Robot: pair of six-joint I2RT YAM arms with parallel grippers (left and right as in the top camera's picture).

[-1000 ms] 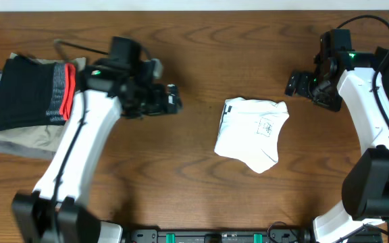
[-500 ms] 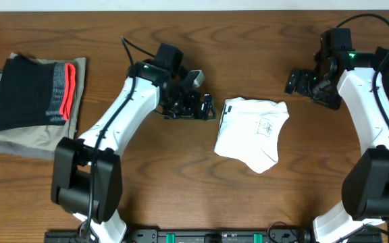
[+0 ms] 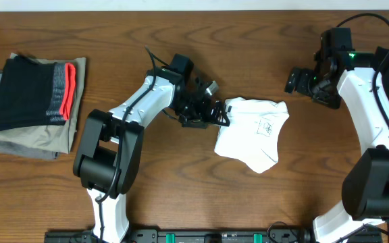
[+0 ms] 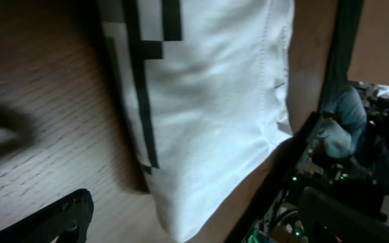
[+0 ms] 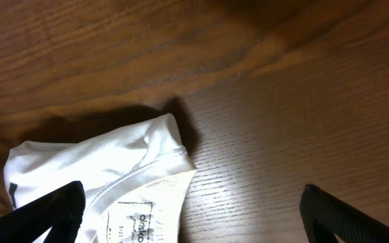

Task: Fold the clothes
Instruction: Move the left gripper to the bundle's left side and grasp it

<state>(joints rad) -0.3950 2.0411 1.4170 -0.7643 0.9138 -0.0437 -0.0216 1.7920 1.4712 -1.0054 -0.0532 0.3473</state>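
From above, the white T-shirt (image 3: 252, 138) lies as a compact, wrinkled bundle on the table (image 3: 161, 196), right of centre. The left tool (image 3: 216, 116) sits at the shirt's left edge, spread wide and grasping nothing. The right tool (image 3: 293, 79) hangs up and to the right, apart from the cloth, likewise released. A black garment with a red-and-grey band (image 3: 29, 91) rests on olive-grey garments (image 3: 26, 138) far to the left, well clear.

The left wrist view is blurred. It shows white cloth with a black blocky print in the middle of the frame, and the dark fingers (image 4: 59, 219) low at the corners, not closed on it.

The right wrist view shows the collar and label at the lower left, bare wood elsewhere, and the fingers (image 5: 46, 209) wide apart above the table.

The likely trouble is that the left tool, low against the edge, shoves the bundle sideways or pinches only the top layer. Either would pull the folds open and leave the shirt bunched.
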